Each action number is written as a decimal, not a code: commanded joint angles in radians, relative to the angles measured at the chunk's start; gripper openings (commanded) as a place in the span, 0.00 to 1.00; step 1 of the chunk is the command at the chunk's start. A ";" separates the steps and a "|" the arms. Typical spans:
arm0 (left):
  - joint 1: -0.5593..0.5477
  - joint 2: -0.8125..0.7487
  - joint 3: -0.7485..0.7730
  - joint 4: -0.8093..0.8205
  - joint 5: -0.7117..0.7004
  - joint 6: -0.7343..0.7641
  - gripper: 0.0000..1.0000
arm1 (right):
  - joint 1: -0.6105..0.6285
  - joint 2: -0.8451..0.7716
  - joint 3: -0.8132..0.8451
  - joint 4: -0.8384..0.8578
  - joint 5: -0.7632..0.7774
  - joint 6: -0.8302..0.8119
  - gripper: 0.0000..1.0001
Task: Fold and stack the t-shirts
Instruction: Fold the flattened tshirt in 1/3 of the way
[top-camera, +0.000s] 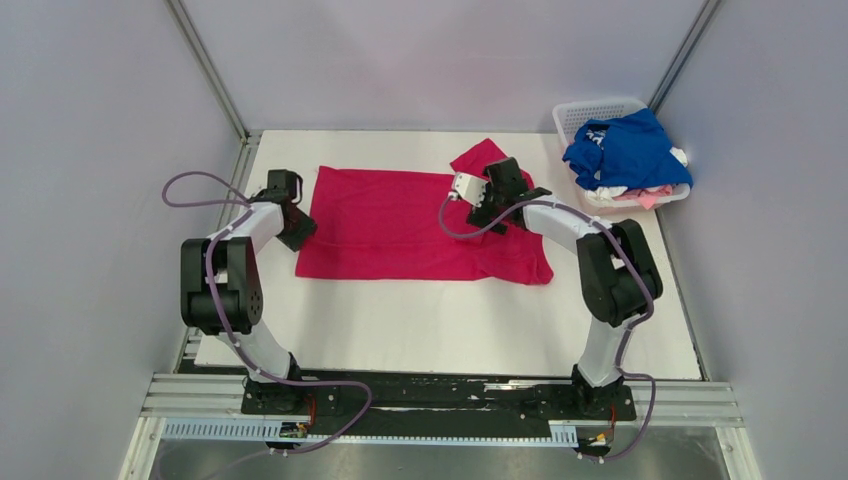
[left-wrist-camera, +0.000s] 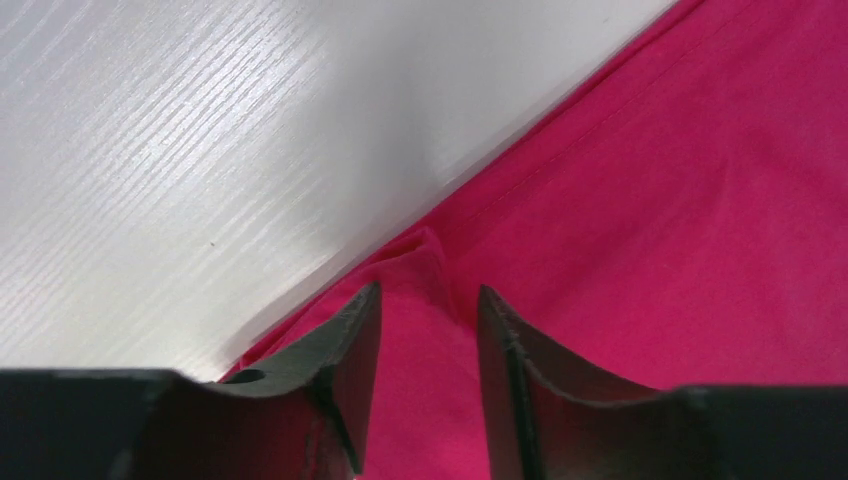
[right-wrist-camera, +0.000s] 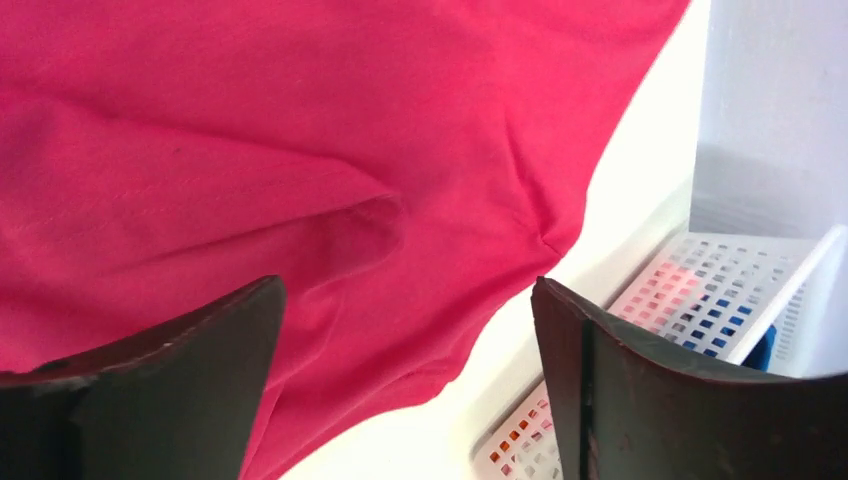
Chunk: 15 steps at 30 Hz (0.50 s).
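Observation:
A magenta-red t-shirt (top-camera: 400, 225) lies spread flat on the white table, with one sleeve (top-camera: 478, 155) sticking out at the far right. My left gripper (top-camera: 298, 230) is at the shirt's left edge. In the left wrist view its jaws (left-wrist-camera: 430, 292) stand half open with a puckered ridge of the magenta cloth (left-wrist-camera: 600, 200) lying loose between them. My right gripper (top-camera: 518, 185) hovers over the sleeve end, wide open and empty (right-wrist-camera: 405, 290), with the magenta cloth (right-wrist-camera: 300, 150) below it. A royal blue t-shirt (top-camera: 630, 148) lies heaped in the basket.
A white lattice basket (top-camera: 597, 108) stands at the far right corner, also in the right wrist view (right-wrist-camera: 700, 290). It holds the blue shirt over white and pale pink cloth (top-camera: 650, 193). Bare table (top-camera: 430, 330) lies in front of the shirt. Walls close in on three sides.

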 joint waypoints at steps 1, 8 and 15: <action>0.008 -0.020 0.068 0.006 -0.014 0.029 0.68 | -0.006 0.010 0.074 0.210 0.092 -0.005 1.00; 0.007 -0.118 0.093 -0.001 0.046 0.074 1.00 | -0.035 -0.297 -0.145 0.503 0.171 0.669 1.00; -0.006 -0.103 0.025 0.062 0.270 0.134 1.00 | -0.176 -0.529 -0.355 0.207 -0.280 1.461 1.00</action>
